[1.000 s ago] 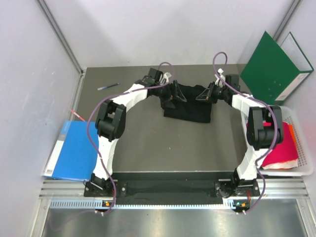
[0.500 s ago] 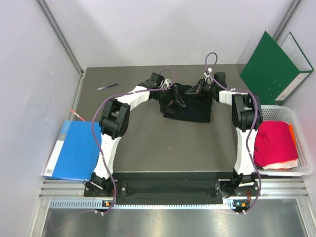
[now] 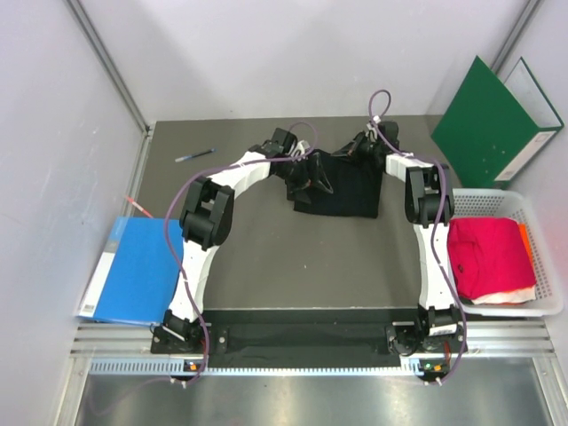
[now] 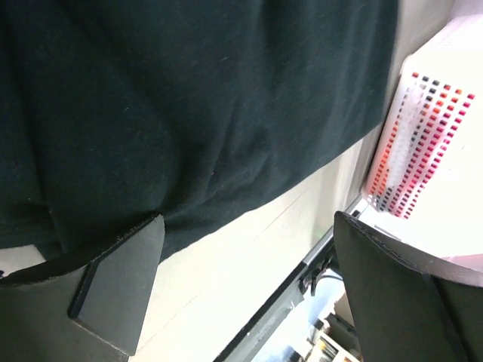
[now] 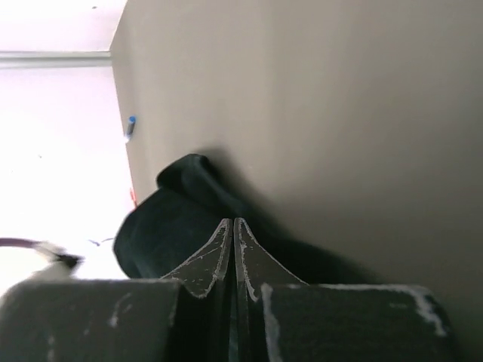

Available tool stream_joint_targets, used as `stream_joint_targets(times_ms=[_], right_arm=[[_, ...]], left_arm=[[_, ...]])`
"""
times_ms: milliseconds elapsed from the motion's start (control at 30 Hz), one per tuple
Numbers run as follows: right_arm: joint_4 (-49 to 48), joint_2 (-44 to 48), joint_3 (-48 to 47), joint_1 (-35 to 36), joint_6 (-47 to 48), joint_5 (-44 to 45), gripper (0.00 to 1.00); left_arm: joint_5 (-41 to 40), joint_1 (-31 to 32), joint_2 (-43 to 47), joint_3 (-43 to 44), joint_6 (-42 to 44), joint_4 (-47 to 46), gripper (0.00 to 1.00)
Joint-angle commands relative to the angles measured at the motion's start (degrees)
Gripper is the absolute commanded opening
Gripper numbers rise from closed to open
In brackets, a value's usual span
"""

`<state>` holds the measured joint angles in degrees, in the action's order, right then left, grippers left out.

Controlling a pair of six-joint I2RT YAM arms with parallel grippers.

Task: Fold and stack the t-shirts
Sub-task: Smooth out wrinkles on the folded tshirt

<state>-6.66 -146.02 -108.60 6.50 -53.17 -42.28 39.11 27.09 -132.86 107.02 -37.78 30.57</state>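
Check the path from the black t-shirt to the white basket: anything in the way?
No loose object lies between the black t-shirt and the white basket holding the magenta-red t-shirt. Only the right arm stands over that stretch of table.

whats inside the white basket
A magenta-red shirt lies in the basket, with an orange edge showing at its right. Whatever is under the shirt is mostly covered, with a whitish cloth edge showing at the front.

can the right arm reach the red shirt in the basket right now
Probably yes: the red shirt lies uncovered in the basket beside that arm, though the right gripper must swing back from the black shirt.
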Motion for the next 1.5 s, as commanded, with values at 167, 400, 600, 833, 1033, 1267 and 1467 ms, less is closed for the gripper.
stream_joint_targets(times_ms=[167,400,600,833,1033,1267,1467], right_arm=[[-2.13,14.14,9.62,-3.07,4.73,-0.34,0.0],[1.21,26.12,17.96,-4.92,9.48,-1.75,0.0],[1.82,29.56,25.0,-5.01,10.01,-3.85,0.0],[6.48,27.8,30.37,-5.18,12.47,-1.49,0.0],[14.64,28.42,30.99,-5.71,20.37,8.25,0.0],[20.45,27.37,30.29,-8.17,22.75,19.76,0.0],[19.67,26.92,29.58,-8.26,25.04,16.98,0.0]], left_arm=[[-2.9,-2.39,6.55,8.91,-2.11,-4.45,0.98],[0.17,-3.28,0.5,14.7,-7.3,-8.41,0.0],[2.1,-3.18,-5.39,17.87,-10.73,-11.14,0.0],[1.85,-3.19,-11.71,17.96,-14.25,-15.18,0.0],[-1.75,-4.41,-14.88,18.75,-15.04,-15.9,0.0],[-4.75,-7.31,-16.12,17.0,-10.31,-10.27,0.0],[-5.27,-8.11,-10.68,13.84,-5.3,-9.12,0.0]])
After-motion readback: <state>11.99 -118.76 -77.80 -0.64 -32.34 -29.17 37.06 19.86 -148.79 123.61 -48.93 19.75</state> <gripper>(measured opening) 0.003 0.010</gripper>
